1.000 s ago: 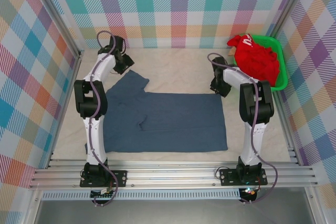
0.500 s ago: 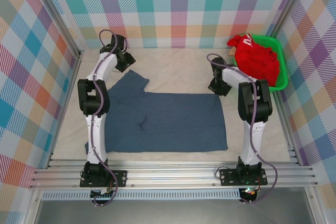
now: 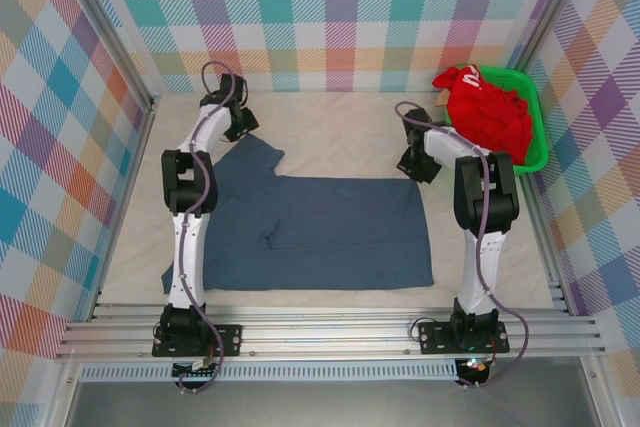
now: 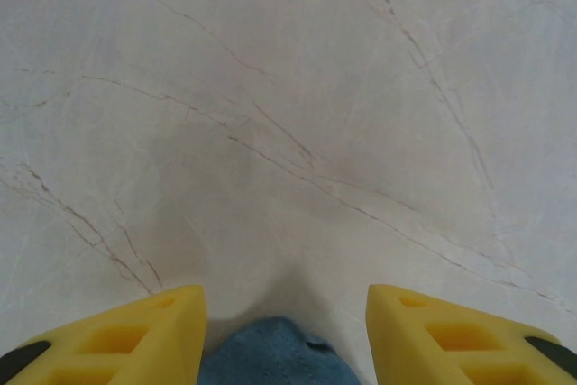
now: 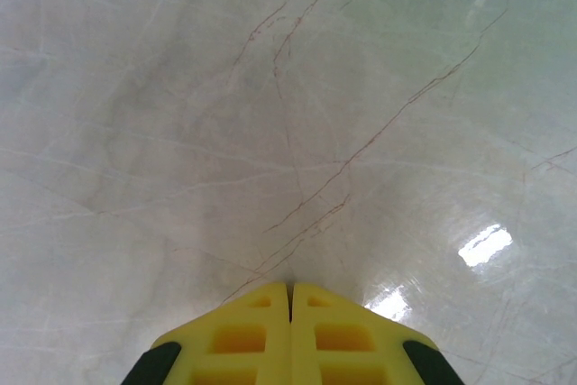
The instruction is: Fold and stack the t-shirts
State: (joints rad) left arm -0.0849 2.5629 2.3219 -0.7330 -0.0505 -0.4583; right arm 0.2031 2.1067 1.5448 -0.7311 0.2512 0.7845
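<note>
The cell was walled in pastel plaid point(image 3: 340, 7), and the counter point(image 3: 330, 137) inside it was pale, glossy and veined like marble.

My left claw point(image 4: 286, 306) stood spread, its yellow fingers point(image 4: 117, 335) well apart. A rounded edge of the slate-blue t-shirt point(image 4: 275, 358) lay between them at the bottom of the wrist view. I could not tell whether either finger touched the cloth. Ahead of the fingers there was bare counter. From above, this claw sat at the far left of the counter, right at the end of the shirt's raised sleeve.

My right claw point(image 5: 290, 293) was pressed together, the two yellow fingers meeting along a thin seam, with shiny counter beyond them. From above it hung just past the far right corner of the blue shirt. I could not tell whether it touched that corner.

The blue shirt lay flat across the middle of the counter between the two arms, with a small crease left of its centre. Its near hem ran close to the aluminium rail point(image 3: 330, 332) where both arm bases were bolted.

The red t-shirt point(image 3: 490, 112) was heaped in the green basket point(image 3: 537, 152) at the far right corner, well apart from the blue one. It showed a small white mark near its top.
</note>
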